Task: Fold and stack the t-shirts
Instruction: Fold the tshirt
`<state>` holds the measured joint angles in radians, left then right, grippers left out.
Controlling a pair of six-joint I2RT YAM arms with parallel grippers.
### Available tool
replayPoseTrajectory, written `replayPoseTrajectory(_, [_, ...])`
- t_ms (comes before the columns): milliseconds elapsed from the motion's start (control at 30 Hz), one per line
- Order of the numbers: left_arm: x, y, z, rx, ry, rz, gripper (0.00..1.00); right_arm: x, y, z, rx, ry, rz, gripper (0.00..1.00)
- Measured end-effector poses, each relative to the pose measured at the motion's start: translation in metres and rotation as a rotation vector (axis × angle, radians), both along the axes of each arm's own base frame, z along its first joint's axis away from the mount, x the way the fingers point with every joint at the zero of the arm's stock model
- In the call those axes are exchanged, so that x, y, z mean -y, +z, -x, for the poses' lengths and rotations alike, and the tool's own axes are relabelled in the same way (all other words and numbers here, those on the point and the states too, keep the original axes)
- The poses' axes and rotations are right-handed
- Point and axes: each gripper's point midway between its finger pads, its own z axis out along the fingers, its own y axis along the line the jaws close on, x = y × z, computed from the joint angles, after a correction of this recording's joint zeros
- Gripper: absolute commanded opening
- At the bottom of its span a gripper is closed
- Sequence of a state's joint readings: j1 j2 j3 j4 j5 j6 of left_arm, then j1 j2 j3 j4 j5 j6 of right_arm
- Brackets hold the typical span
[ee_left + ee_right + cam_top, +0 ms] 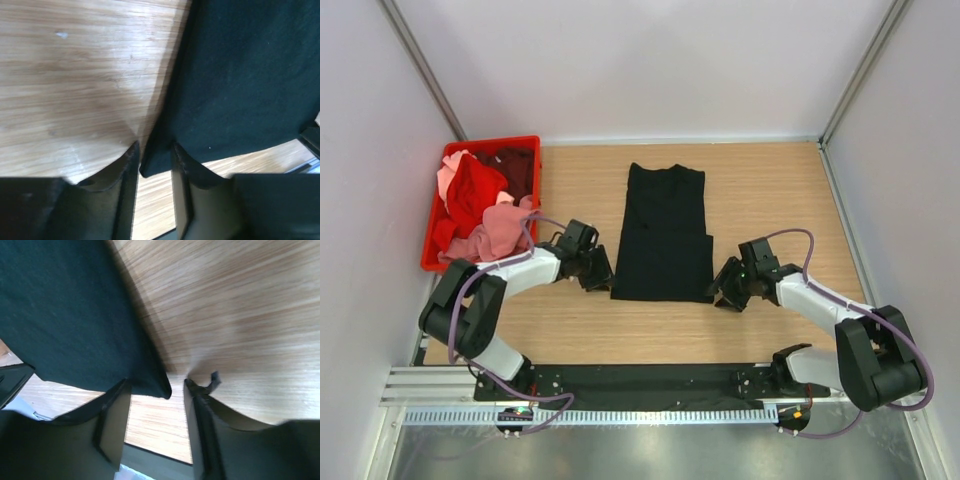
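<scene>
A black t-shirt (663,232), folded into a long narrow strip, lay flat in the middle of the wooden table (770,190), its length running from near to far. The left claw (600,272) sat low at the strip's near left corner. In the left wrist view its two fingers (131,167) stood partly open, with the tip of that corner lying in the gap between them and not pinched. The right claw (723,290) sat at the near right corner. It was also partly open, a little wider than the left. The cloth corner lay between its fingers (116,407), close to one and apart from the other, so it had no hold either. At the far left of the table stood a red crate (520,141) holding a loose heap: a red shirt (475,190), a pink shirt (500,235) at the near side, and a dark maroon shirt (518,168) at the far side.
</scene>
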<state>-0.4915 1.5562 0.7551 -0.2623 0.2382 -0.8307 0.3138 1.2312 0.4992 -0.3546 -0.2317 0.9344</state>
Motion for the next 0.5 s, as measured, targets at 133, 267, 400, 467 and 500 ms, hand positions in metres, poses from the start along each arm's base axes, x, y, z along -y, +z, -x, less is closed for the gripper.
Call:
replayPoseTrajectory(133, [0.007,-0.005,0.003,-0.003,-0.012,0.005,0.00,-0.002,-0.003,0.001,0.004,-0.004,-0.009,0.28])
replayPoseTrajectory(267, [0.014,-0.006,0.009,-0.003,-0.016,0.014,0.00,0.003,-0.007,0.006,-0.004,-0.002,0.020,0.01])
replayPoseTrajectory(400, [0.017,-0.005,0.021,-0.008,-0.011,0.002,0.00,0.010,-0.002,0.010,0.011,-0.001,0.053,0.01])
replayPoseTrajectory(467, [0.016,-0.003,0.031,-0.016,-0.010,-0.012,0.00,0.013,0.002,0.012,0.025,0.002,0.062,0.01])
replayPoseTrajectory(500, [0.015,-0.002,0.035,-0.022,-0.007,-0.017,0.00,0.014,0.004,0.014,0.032,0.007,0.066,0.01])
